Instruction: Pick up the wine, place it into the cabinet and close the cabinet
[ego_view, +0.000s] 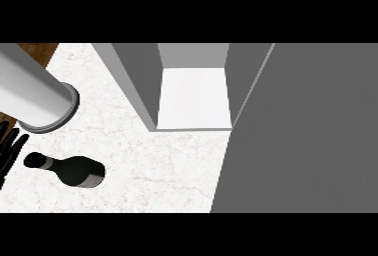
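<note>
Head view: dark wine bottle (71, 170) lying on the white marbled tabletop (170, 165) near its left edge, neck pointing left. Left hand (10, 147) showing at the left edge, black fingers straight and spread, just beside the bottle's cap, not gripping it. Grey cabinet (193, 90) standing open toward the far edge, door (310, 130) swung wide at right.

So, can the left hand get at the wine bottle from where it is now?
Probably yes. The left hand shows at the view's left edge, its fingers straight, right beside the neck of the wine bottle. Only bare counter lies between them, and the open cabinet stands farther off.
</note>
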